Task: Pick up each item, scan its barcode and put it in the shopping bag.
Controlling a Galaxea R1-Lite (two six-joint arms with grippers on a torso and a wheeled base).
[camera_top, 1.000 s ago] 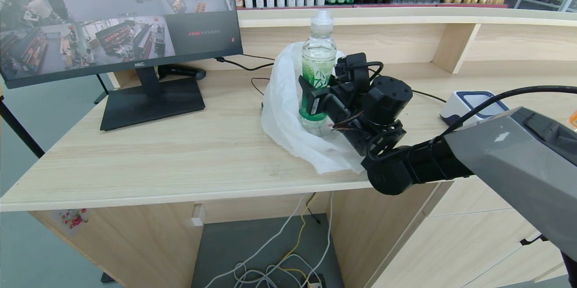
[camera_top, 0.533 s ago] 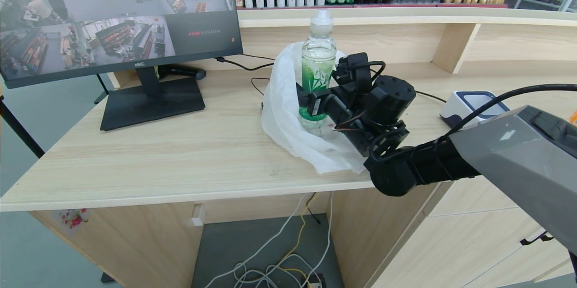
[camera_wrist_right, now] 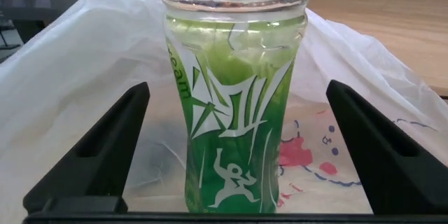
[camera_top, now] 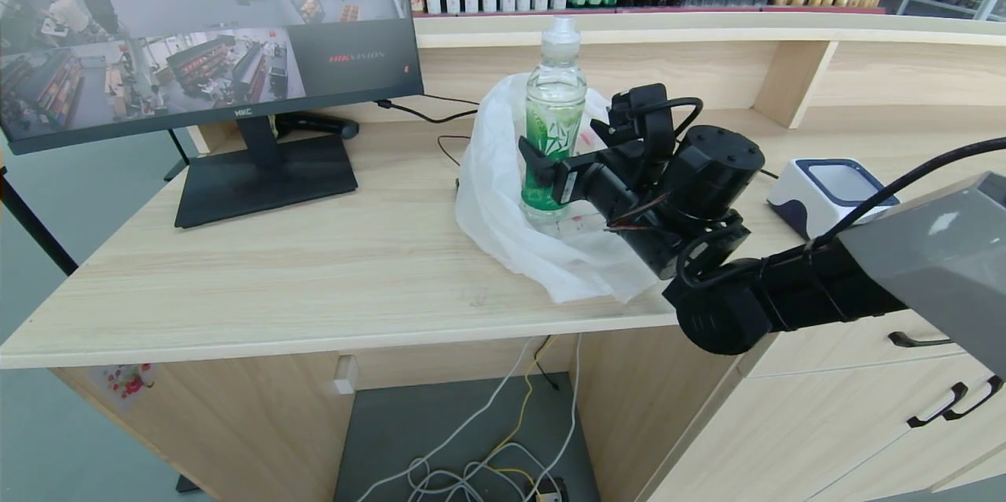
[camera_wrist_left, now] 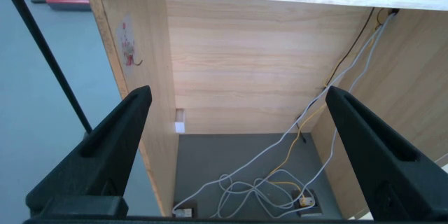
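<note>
Flanking bottle (camera_top: pixel 555 105) in shopping bag (camera_top: pixel 491 196), right gripper (camera_wrist_right: pixel 236 87) wide apart, not touching

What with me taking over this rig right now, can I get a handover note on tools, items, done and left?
Left tool: open, empty, low before the counter.
Right tool: open, fingers either side of the bottle, not gripping it.
Bottle stands upright inside the white shopping bag on the counter; scanner sits to the bag's right.
Done: bottle bagged; scanning cannot be confirmed.
Left: probably back the right tool clear of the bag.
</note>
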